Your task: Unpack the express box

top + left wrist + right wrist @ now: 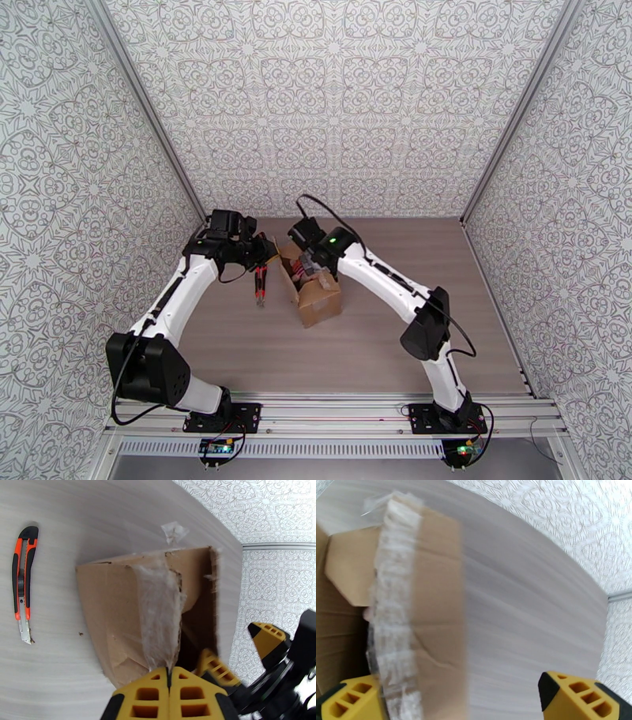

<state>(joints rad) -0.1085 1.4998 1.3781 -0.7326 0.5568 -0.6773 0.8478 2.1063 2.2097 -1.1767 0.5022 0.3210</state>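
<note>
The express box (pixel 320 300) stands in the middle of the table with its top flaps up; something red shows inside. In the left wrist view a brown flap (pixel 114 610) with a strip of crumpled clear tape (pixel 160 610) runs down to my left gripper (pixel 170 677), which is shut with its tips pinching the taped edge. My right gripper (pixel 462 699) is open wide at the box top, and a taped flap (pixel 434 598) lies between its fingers, close to the left finger (pixel 347 699). From above, the left gripper (pixel 268 256) and right gripper (pixel 312 267) flank the box opening.
A red-and-black utility knife (pixel 23 582) lies on the table left of the box, also seen from above as the knife (pixel 259 288). A loose scrap of tape (pixel 173 531) sticks up behind the box. Patterned walls (pixel 332 103) close in the back and sides.
</note>
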